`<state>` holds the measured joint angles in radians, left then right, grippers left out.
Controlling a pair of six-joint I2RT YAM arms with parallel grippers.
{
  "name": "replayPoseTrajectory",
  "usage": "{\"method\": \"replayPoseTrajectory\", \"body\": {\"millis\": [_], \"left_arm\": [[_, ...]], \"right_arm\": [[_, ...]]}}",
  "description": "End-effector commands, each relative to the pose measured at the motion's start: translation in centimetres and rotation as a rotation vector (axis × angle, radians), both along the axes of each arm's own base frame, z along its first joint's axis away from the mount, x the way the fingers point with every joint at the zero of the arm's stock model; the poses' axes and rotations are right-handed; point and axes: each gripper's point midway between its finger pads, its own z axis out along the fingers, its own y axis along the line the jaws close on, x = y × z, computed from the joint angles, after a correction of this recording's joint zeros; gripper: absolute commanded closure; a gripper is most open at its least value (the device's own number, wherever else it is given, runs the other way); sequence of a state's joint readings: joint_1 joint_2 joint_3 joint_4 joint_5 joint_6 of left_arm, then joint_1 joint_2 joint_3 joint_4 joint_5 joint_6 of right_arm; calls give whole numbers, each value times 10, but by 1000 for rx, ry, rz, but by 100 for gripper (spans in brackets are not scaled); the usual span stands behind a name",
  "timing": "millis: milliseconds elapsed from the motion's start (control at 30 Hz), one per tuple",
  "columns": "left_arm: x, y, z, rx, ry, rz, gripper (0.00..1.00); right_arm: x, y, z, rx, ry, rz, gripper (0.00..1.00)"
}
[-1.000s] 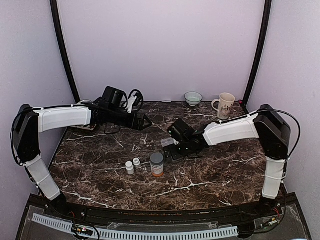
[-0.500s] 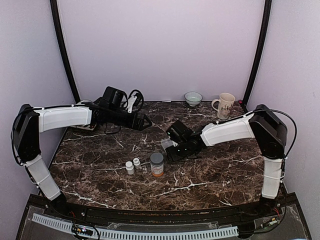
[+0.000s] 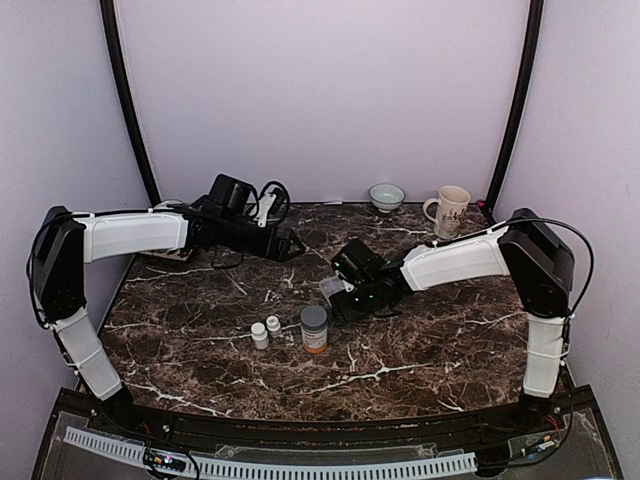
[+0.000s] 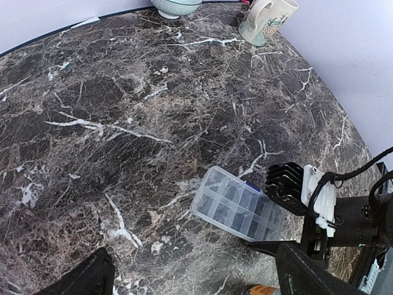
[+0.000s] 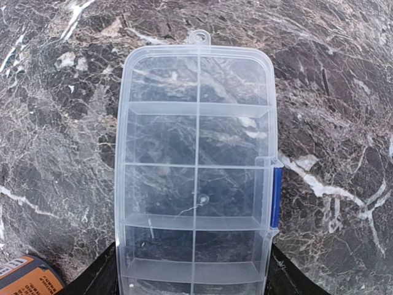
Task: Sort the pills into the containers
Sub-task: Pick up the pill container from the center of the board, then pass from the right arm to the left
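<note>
right gripper (image 5: pixel 193 286) has edged toward the left edge, fingers (image 5: pixel 92 284) flanking the pill box (image 5: pixel 196 153), clamping unclear; left gripper (image 4: pixel 196 276) splayed.

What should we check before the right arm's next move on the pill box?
1. Box flat on the table: ok.
2. Right gripper straddles the box's near end: ok.
3. Fingers touching the box: ok.
4. Lid open for loading: not ok, looks shut, blue latch at its side.
5. Pills found: not ok, none visible in any view.
6. Left gripper open, away from the box: ok.
</note>
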<state>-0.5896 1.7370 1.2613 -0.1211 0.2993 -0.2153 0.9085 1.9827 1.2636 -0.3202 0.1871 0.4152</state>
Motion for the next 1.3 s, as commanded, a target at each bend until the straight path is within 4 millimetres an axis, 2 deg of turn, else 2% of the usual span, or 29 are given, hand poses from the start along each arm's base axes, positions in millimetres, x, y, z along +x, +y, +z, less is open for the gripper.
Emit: {"method": "replayPoseTrajectory", "body": {"millis": [0, 133, 267, 400, 933, 1267], "left_arm": [[0, -7, 11, -23, -6, -15, 6], [0, -8, 10, -25, 2, -16, 6], [1, -10, 8, -34, 15, -20, 6], [2, -14, 7, -48, 28, -19, 6], [9, -37, 26, -183, 80, -44, 1], [8, -48, 32, -264, 115, -54, 2]], "right_arm": [[9, 7, 18, 29, -36, 12, 76], [12, 8, 28, 40, -58, 12, 78], [16, 9, 41, 55, -89, 8, 85], [21, 8, 57, 68, -123, 1, 85], [41, 11, 144, 135, -252, -38, 85], [44, 18, 168, 186, -264, -40, 85]]}}
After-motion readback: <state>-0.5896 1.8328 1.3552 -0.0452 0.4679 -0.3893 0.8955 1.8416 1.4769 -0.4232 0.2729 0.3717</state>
